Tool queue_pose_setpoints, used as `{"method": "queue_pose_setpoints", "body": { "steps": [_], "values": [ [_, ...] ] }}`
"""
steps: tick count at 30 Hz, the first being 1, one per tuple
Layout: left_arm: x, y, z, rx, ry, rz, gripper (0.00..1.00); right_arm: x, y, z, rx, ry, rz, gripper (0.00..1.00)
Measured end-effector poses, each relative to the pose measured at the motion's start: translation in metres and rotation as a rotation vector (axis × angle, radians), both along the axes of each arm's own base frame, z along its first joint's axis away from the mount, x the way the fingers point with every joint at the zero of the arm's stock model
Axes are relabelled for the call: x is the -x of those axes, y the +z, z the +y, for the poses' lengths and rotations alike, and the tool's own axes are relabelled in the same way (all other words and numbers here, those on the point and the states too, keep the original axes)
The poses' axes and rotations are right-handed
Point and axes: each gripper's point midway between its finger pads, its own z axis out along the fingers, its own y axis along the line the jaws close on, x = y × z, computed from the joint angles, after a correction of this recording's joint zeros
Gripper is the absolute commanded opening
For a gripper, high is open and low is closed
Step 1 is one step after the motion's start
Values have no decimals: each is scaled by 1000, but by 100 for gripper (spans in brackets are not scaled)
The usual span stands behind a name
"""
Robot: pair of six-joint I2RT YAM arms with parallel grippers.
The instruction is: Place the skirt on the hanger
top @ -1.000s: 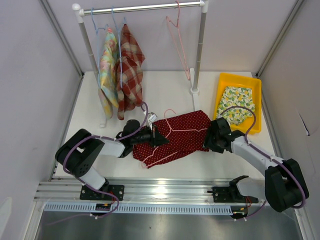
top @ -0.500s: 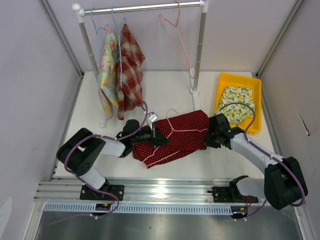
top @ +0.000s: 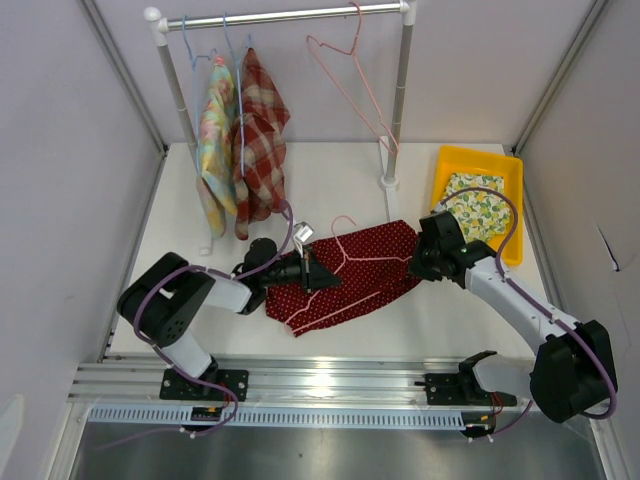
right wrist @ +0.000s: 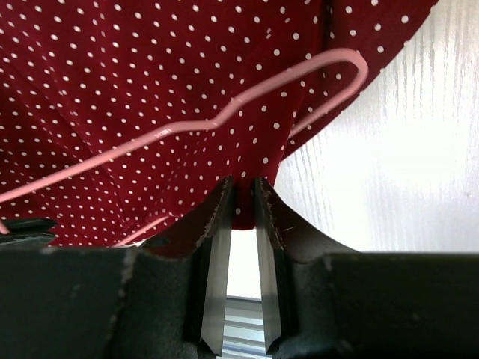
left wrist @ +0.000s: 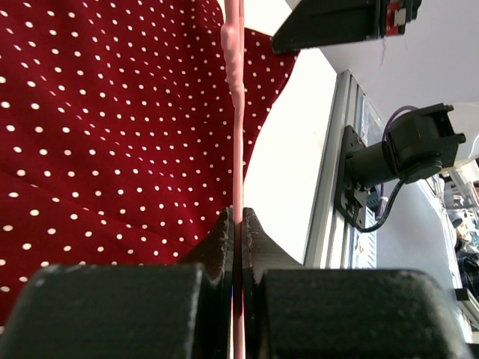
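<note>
The red polka-dot skirt [top: 365, 272] lies spread on the white table between my two grippers. A pink wire hanger [top: 345, 244] lies on top of it. My left gripper [top: 318, 275] sits at the skirt's left side and is shut on the hanger's wire [left wrist: 236, 112], with the skirt [left wrist: 112, 112] beside it. My right gripper [top: 418, 262] is at the skirt's right edge. In the right wrist view its fingertips [right wrist: 242, 183] pinch the skirt's hem [right wrist: 150, 75], just below the hanger's bent end [right wrist: 352, 63].
A clothes rack [top: 290, 15] stands at the back with a floral cloth [top: 215, 130], a plaid cloth [top: 262, 130] and an empty pink hanger [top: 345, 70] on it. Its right post [top: 398, 110] stands behind the skirt. A yellow tray [top: 445, 165] holds a lemon-print cloth [top: 480, 205].
My right gripper has moved a little back. The empty pink hanger on the rack has turned on its hook. My left gripper has barely moved.
</note>
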Motion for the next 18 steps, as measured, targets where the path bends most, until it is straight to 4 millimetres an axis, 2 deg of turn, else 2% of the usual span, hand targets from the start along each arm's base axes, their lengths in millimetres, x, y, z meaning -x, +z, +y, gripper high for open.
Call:
{"method": "queue_pose_setpoints", "body": {
  "steps": [9, 14, 18],
  "values": [
    [-3, -15, 6, -57, 29, 48, 0, 5, -3, -4, 17, 0, 27, 20],
    [-7, -27, 11, -125, 65, 75, 0, 0, 4, -3, 12, -2, 15, 15],
    [-11, -28, 18, -170, 98, 60, 0, -5, 10, -4, 10, -5, 3, 11]
  ]
}}
